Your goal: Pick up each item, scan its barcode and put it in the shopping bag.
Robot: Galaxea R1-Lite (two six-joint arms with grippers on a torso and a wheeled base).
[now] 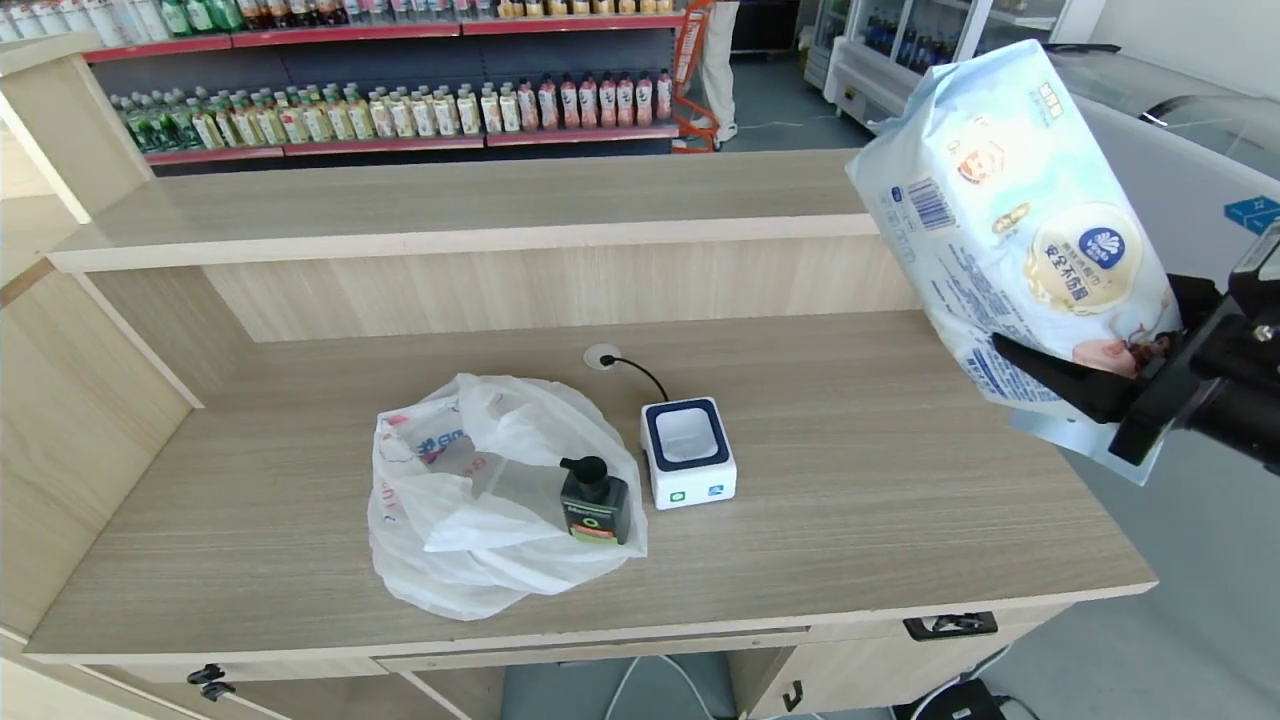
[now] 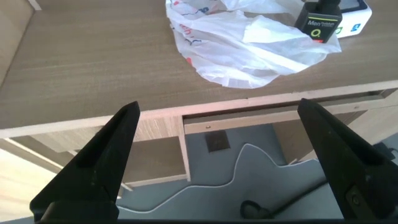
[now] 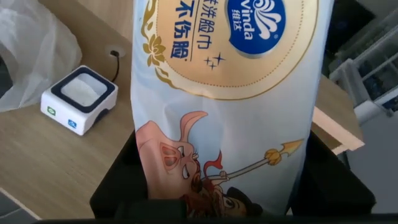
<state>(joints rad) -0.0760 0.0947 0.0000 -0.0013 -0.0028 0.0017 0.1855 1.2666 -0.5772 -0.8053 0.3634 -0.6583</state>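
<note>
Clamping a pack of wipes point(image 1: 1010, 220) by its lower end, your right gripper point(image 1: 1070, 380) holds it tilted in the air above the right edge of the counter point(image 1: 880, 470), with the barcode showing on the pack's upper left part. Your left gripper point(image 2: 217, 162) hangs just off the counter's near edge, its jaws wide apart with nothing between them. Left of centre on the counter, the white shopping bag point(image 1: 470, 500) lies crumpled, and a dark pump bottle point(image 1: 595, 500) stands upright on its right side. The white scanner point(image 1: 687, 452) sits just right of the bottle, its cable point(image 1: 640, 372) running to a hole farther back.
</note>
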